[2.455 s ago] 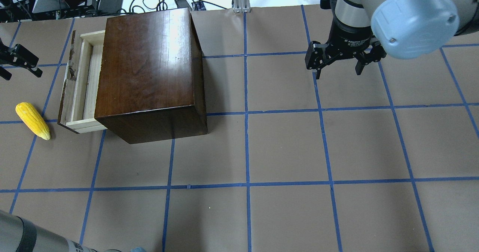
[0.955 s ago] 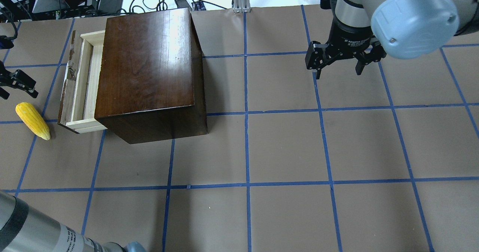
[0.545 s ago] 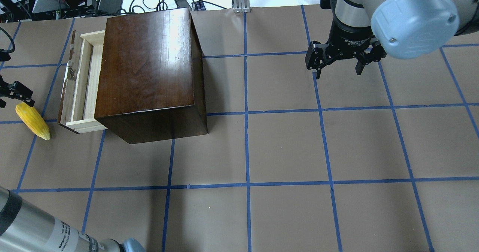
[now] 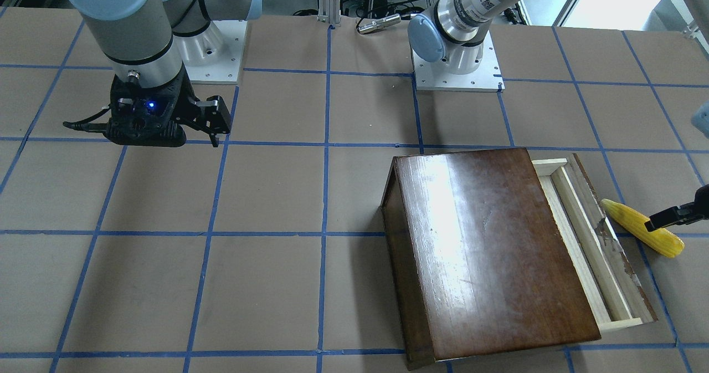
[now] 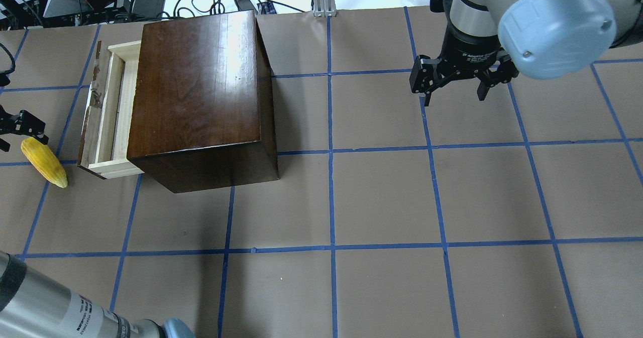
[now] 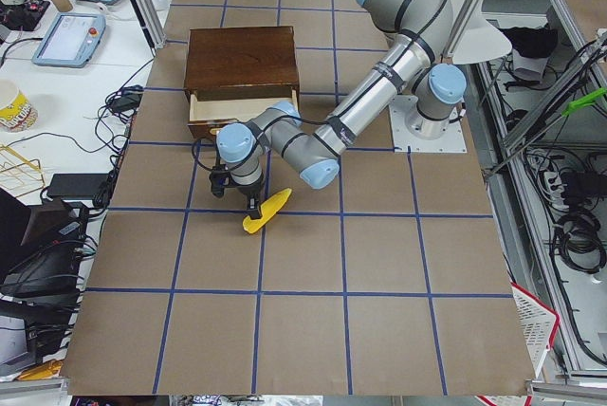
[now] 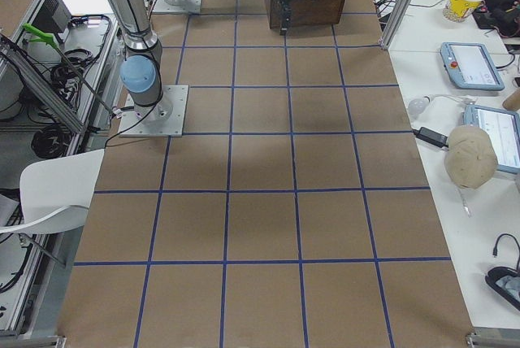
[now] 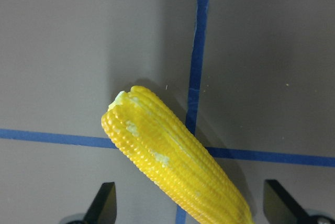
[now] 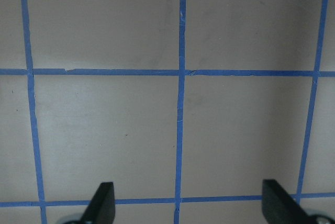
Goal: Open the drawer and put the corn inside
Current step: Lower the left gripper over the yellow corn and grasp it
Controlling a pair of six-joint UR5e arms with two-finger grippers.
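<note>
While the bench (image 5: 382, 197), papered brown and gridded with blue tape, spreads wide under both arms, the dark glossy box (image 5: 201, 92) stands toward its far left side. The drawer (image 5: 100, 122) sits pulled partway out of it on the left, showing a long narrow slot of pale wood. Well apart on the other side, the right gripper (image 5: 454, 96) hangs above the bench with its fingers spread and nothing between them. The left gripper (image 8: 191, 208) hovers over the corn (image 5: 44, 162), fingers wide open on either side of the cob and clear of it, holding nothing. The corn lies flat on the bench near the drawer's front panel, not touching it.

It looks light and stiff, probably a moulded toy, so weight should not matter. Its round, ridged body could roll, or squirt out of a pinch taken near the taper. The thick middle seems the safest hold, with the fingers square across the cob.

Its long axis runs diagonally. The blunt end lies away from the robot, out toward the bench's left edge, and the tapered tip points toward the robot and the drawer's near corner. That is skewed to the slot, so I judge it needs turning lengthwise to drop in
</note>
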